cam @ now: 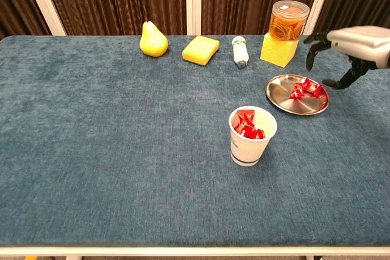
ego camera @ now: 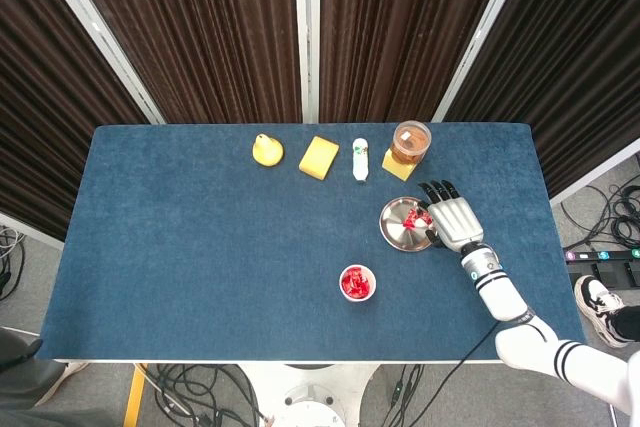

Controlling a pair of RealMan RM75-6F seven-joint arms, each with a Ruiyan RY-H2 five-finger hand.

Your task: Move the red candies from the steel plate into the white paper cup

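Chest view shows red candies [cam: 305, 88] unobscured.

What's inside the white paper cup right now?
The white paper cup holds red candies, piled near its rim. How many lie beneath the top ones is hidden by the cup wall.

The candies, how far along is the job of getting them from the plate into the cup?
Partly done. Several red candies already sit in the white paper cup. A few red candies are left on the steel plate. The right hand is open beside the plate's far edge, holding nothing, so no candy is in transit. The left hand is out of view.
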